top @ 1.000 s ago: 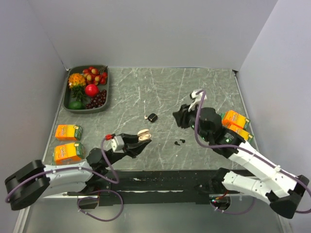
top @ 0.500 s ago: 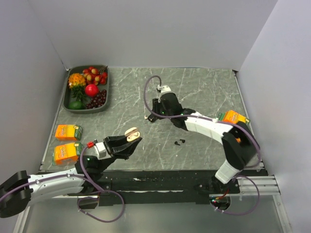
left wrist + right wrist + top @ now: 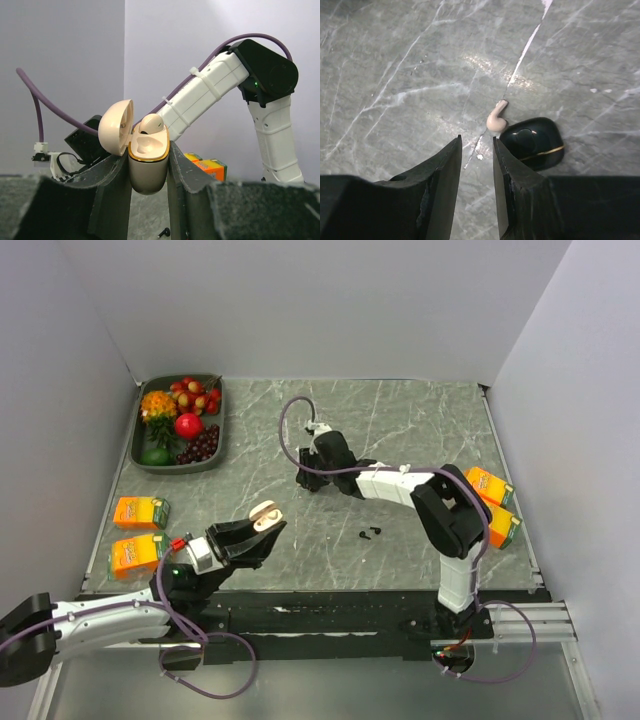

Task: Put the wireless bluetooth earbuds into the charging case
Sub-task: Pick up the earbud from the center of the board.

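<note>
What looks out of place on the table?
A pale earbud lies loose beside the closed black case, though the matching pale case sits open in the left gripper with one bud inside. Two black earbuds also lie loose, apart from the black case.

The right gripper [image 3: 476, 145] is held narrowly parted and pointed down, while the left gripper [image 3: 263, 524] is clamped on a beige case [image 3: 147, 172].

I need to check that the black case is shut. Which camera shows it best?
The right wrist view: the black case lies closed on the table, a pale earbud beside it, just ahead of the right gripper. In the top view that gripper covers it; the left wrist view misses it.
</note>
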Robot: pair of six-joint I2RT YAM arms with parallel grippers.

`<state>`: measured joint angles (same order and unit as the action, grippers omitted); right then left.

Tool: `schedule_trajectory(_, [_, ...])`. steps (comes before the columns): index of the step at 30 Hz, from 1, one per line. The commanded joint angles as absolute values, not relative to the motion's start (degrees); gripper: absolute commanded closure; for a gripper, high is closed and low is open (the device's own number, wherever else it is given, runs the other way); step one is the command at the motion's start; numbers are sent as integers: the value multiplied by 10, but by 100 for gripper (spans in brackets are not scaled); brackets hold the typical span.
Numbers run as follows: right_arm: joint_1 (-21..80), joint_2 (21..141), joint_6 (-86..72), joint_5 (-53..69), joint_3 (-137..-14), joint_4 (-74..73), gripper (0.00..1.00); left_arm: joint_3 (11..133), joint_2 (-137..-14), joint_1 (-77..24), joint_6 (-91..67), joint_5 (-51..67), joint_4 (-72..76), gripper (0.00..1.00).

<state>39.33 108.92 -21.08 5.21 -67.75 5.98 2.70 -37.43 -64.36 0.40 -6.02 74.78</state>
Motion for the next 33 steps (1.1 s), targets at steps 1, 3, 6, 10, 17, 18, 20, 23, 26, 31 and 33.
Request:
schedule_trajectory(1, [391, 1114, -228, 89, -713, 103, 60, 1, -381, -648, 14, -71, 831, 99])
schedule_trajectory(3, [390, 1121, -231, 98, -724, 101, 58, 1, -383, -647, 13, -71, 831, 99])
schedule_trajectory(6, [390, 1136, -234, 104, -740, 91, 56, 1, -386, -647, 16, -70, 830, 99])
schedule_trajectory(10, [390, 1155, -232, 95, -760, 68, 55, 1, -389, -648, 16, -70, 833, 99])
schedule_trajectory(17, [387, 1170, -232, 76, -769, 41, 51, 1, -394, -647, 17, -72, 839, 99])
schedule_trajectory(18, [386, 1172, -232, 75, -771, 34, 51, 1, -394, -648, 17, -74, 838, 99])
schedule_trajectory(20, [382, 1177, -232, 72, -773, 31, 50, 1, -394, -648, 18, -73, 837, 99])
schedule_trajectory(23, [378, 1182, -231, 68, -772, 24, 50, 1, -395, -648, 18, -73, 838, 99])
schedule_trajectory(26, [376, 1180, -227, 62, -767, 24, 49, 0, -400, -647, 18, -74, 842, 99])
schedule_trajectory(31, [374, 1185, -213, 46, -769, 18, 48, -11, -409, -647, 19, -73, 850, 99])
schedule_trajectory(33, [376, 1183, -211, 44, -766, 19, 48, -10, -411, -647, 18, -72, 850, 99])
